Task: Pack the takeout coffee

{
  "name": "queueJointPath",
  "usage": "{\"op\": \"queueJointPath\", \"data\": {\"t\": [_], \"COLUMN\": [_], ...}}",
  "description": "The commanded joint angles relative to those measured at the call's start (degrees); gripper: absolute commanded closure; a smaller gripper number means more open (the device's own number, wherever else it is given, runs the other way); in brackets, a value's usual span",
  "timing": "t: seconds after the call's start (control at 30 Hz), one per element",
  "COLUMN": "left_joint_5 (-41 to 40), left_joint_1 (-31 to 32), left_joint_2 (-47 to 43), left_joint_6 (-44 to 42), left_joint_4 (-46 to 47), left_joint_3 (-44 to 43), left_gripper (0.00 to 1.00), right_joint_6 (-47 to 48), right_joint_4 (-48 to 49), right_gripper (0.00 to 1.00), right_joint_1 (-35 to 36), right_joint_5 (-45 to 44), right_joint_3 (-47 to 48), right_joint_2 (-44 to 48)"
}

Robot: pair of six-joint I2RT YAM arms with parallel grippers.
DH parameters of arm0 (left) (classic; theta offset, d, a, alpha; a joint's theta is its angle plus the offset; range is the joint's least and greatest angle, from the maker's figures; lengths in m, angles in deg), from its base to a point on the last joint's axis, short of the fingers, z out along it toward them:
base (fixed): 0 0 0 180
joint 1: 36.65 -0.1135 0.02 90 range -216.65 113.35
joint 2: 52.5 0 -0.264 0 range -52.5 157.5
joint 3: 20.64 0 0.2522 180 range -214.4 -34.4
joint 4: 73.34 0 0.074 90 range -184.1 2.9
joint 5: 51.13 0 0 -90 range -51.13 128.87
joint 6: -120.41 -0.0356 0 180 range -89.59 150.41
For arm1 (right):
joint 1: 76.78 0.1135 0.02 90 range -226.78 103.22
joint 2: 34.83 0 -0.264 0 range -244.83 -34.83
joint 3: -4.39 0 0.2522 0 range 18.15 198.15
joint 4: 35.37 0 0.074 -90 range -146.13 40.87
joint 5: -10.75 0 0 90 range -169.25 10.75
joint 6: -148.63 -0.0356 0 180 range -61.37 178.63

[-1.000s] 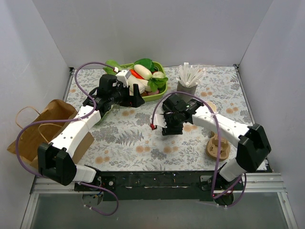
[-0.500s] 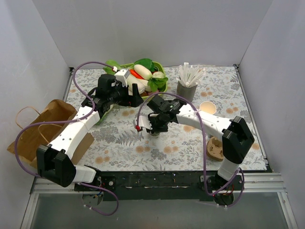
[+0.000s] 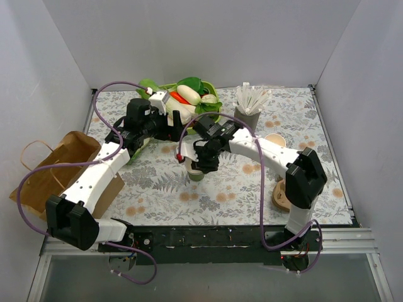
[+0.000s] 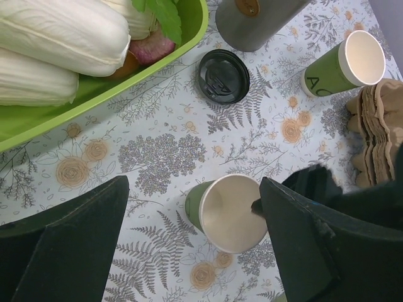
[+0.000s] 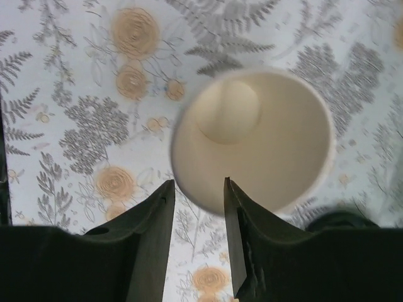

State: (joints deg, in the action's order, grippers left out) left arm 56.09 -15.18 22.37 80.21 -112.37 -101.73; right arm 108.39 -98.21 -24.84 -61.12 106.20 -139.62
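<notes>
I'm reaching for the rim of the lidless green cup (image 4: 230,214) with my right gripper (image 5: 198,182), one finger inside, the cup standing upright mid-table while its lid (image 4: 220,75) is lying off by the straw holder (image 4: 252,22), and I'm hovering my left gripper (image 4: 194,182) wide open and empty above, probably for a handoff toward the bag (image 3: 56,163).

Top camera high, near side, looking down, wrist cameras close, steeply downward, all sharing lidless cup (image 4: 230,214)

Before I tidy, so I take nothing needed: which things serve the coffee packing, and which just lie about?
For the job: mid-table cup, lid, bag.
Lying about: spare cup, straw holder, vegetable tray, carriers.
</notes>
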Motion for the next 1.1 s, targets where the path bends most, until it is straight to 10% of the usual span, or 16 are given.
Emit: {"op": "queueJointPath", "data": {"t": [0.0, 1.07], "left_joint_5": [-0.51, 2.74], "left_joint_1": [-0.29, -1.52], "left_joint_2": [-1.75, 0.89], "left_joint_6": [-1.02, 2.93], "left_joint_4": [0.40, 2.43], "left_joint_3": [-0.61, 1.41], "left_gripper": [0.14, 0.13], "right_joint_6": [0.16, 1.66], "right_joint_4": [-2.95, 1.36], "right_gripper": [0.56, 0.57], "right_joint_1": [-7.02, -15.82], "right_joint_5": [2.08, -19.80], "right_joint_3": [5.11, 8.63], "right_joint_2": [5.65, -13.77]}}
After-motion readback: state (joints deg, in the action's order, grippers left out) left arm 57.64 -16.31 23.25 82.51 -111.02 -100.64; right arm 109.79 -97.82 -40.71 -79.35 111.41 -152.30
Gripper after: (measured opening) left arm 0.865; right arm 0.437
